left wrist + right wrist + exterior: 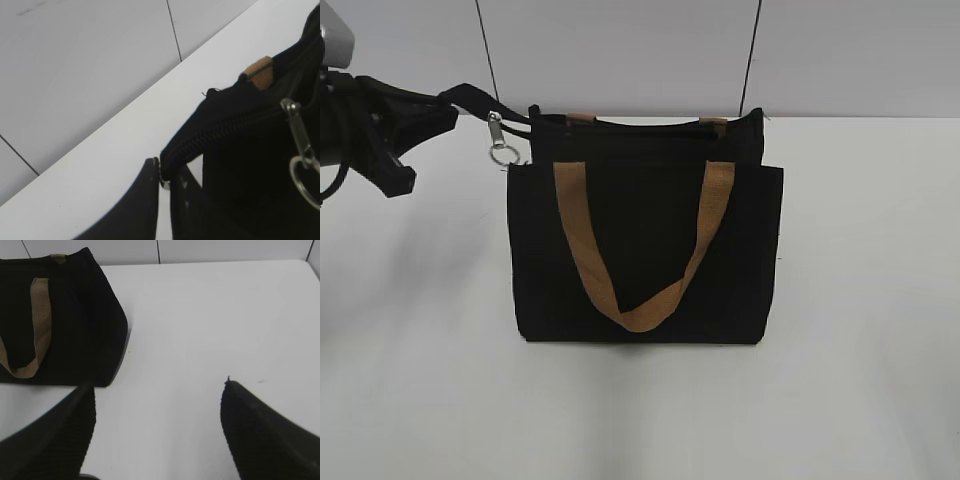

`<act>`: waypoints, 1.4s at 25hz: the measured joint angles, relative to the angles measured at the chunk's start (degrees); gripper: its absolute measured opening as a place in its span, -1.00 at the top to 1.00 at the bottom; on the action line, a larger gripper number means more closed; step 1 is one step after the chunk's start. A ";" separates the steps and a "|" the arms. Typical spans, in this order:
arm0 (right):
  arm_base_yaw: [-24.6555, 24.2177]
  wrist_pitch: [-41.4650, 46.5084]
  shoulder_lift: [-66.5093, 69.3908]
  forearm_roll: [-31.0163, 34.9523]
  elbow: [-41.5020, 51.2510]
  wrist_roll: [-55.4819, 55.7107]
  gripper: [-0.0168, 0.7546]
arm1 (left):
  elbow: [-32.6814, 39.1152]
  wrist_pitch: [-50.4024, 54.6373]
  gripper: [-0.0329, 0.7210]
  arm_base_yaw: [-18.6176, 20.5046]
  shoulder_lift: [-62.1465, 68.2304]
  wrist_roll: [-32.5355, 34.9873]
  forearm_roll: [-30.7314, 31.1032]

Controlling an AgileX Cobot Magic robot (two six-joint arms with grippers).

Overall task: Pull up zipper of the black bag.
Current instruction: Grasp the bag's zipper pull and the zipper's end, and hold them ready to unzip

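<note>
The black bag [640, 250] stands upright on the white table, with a tan handle [650, 305] hanging down its front. The zipper [220, 130] runs along the bag's top edge, and its end sticks out past the bag's left corner. My left gripper [445, 100] is shut on that zipper end. In the left wrist view the jaws [162, 175] pinch it, with a small silvery metal piece [164, 183] between them. My right gripper [157, 395] is open and empty over bare table to the right of the bag [75, 315]. It is out of the exterior view.
The zipper's silvery pull with a ring [498, 140] hangs from the zipper's stuck-out end, just right of my left gripper. It also shows in the left wrist view [300, 145]. A white panelled wall [620, 50] stands close behind the bag.
</note>
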 joint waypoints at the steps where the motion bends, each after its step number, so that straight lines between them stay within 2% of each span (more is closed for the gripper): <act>1: 0.00 -0.16 2.31 0.69 -0.15 0.36 -0.58 | 0.00 0.00 0.85 0.00 -0.05 -0.39 0.05; 7: 0.00 -1.19 20.43 7.02 -6.88 -2.87 -0.56 | 0.00 -0.43 0.85 0.00 -0.05 -1.04 0.30; 11: 0.00 -1.14 30.64 7.52 -13.10 -6.36 -0.46 | 0.00 -1.72 0.85 0.00 -0.05 -1.04 0.30; 16: 0.00 -0.90 40.61 7.58 -19.64 -7.21 -0.44 | 0.00 -2.95 0.85 -0.47 -0.05 -1.04 0.20; 20: 3.39 -0.11 48.86 6.47 -25.16 -5.92 -0.42 | -0.35 -3.25 0.85 -0.47 -0.05 -1.10 -0.22; 23: 10.44 0.26 53.88 2.28 -28.79 0.68 -0.41 | -1.28 -3.32 0.86 -0.52 -0.05 -2.20 -0.65; 27: 25.28 -1.00 62.05 -6.02 -33.77 12.47 -0.40 | -2.05 -3.38 0.86 -0.52 -0.05 -2.58 -2.86; 29: 31.99 -3.10 66.37 -7.91 -36.09 17.02 -0.40 | -2.48 -3.38 0.86 -0.52 -0.05 -2.58 -3.28; 31: 37.95 -5.96 71.43 -8.00 -38.95 19.13 -0.40 | -2.49 -3.38 0.86 -0.52 -0.05 -2.68 -3.36; 35: 45.23 -12.80 81.04 -4.88 -44.71 20.17 -0.31 | -2.54 -3.93 0.86 -0.52 -0.05 -2.79 -3.36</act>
